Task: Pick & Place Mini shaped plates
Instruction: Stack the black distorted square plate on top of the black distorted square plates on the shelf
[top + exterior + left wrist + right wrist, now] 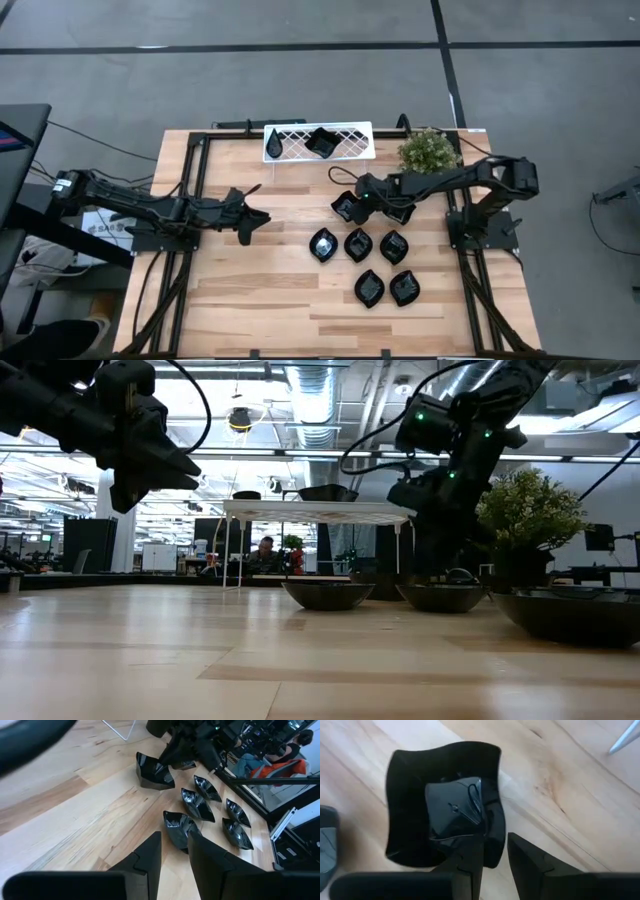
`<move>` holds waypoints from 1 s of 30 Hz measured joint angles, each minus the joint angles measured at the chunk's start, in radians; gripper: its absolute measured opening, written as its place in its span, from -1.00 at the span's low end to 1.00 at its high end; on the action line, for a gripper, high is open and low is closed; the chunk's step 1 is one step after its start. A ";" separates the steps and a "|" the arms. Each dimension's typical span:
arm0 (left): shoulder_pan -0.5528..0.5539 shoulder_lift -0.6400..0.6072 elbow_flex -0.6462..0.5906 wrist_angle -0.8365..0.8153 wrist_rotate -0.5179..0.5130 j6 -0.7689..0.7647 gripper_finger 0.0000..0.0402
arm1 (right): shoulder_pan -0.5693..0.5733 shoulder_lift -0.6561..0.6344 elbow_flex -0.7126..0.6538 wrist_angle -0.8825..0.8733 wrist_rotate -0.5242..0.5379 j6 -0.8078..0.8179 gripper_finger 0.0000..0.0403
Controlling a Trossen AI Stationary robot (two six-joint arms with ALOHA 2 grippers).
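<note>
Several glossy black mini shaped plates lie on the wooden table: leaf-shaped ones in two rows and two wavy-edged square ones beyond them. My right gripper is open and points down at one square plate. One finger stands over the plate's inside and the other outside its rim; whether either touches it, I cannot tell. My left gripper waits open and empty at the table's left, above the wood. Two more black plates rest on the white rack.
The white wire rack stands on thin legs at the far edge, with a green plant to its right, close behind my right arm. Bare wood stretches across the left and near parts of the table. A seated person shows beyond the table.
</note>
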 joint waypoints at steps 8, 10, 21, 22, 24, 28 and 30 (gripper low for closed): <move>0.000 0.000 0.000 0.005 0.006 0.000 -0.52 | -0.021 0.009 0.000 0.007 0.000 0.001 -0.59; 0.000 0.000 0.000 0.006 0.005 0.000 -0.52 | -0.028 0.002 0.001 0.011 0.000 0.001 -0.58; 0.000 0.000 0.000 0.007 0.003 0.000 -0.52 | -0.073 0.014 0.000 0.033 -0.053 -0.014 -0.22; 0.000 0.000 0.000 0.007 0.003 0.000 -0.52 | -0.073 0.014 0.000 0.041 -0.054 -0.021 -0.19; 0.000 0.000 0.000 0.007 0.003 0.005 -0.52 | -0.073 0.014 0.000 0.050 -0.056 -0.025 -0.15; 0.001 0.000 0.000 0.008 0.003 0.008 -0.52 | -0.073 0.033 -0.001 0.040 -0.067 -0.021 -0.12; 0.001 0.000 0.000 0.008 0.003 0.009 -0.52 | -0.071 0.055 0.001 0.056 -0.080 -0.018 -0.13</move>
